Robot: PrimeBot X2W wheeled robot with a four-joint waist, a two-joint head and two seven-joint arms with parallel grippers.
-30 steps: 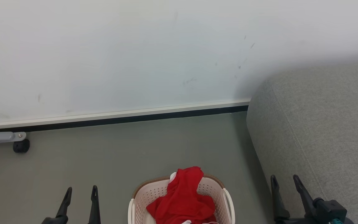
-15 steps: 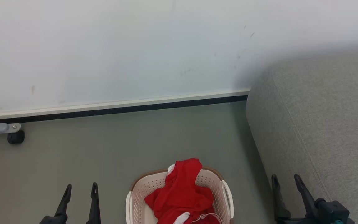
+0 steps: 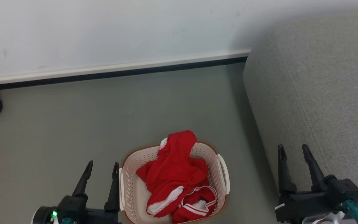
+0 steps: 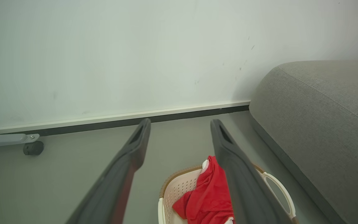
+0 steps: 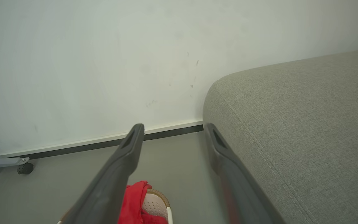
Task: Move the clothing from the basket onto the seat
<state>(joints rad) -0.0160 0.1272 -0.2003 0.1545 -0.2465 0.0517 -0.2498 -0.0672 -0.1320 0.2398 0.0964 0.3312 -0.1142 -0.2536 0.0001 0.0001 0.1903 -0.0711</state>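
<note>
Either side of the basket (image 3: 128,186), the left gripper (image 3: 103,163) and right gripper (image 3: 292,147) point forward, fingers spread apart.

Head camera: mounted high, facing steeply down at the floor (image 3: 73,124), with the basket (image 3: 129,183) at bottom centre and the sofa (image 3: 315,87) on the right. Left wrist camera: lower, facing forward to the wall (image 4: 104,46) along the left gripper (image 4: 180,123), just above the basket. Right wrist camera: same heading along the right gripper (image 5: 174,127), close beside the sofa. All three views share the basket, sofa corner and baseboard (image 3: 120,67).
</note>
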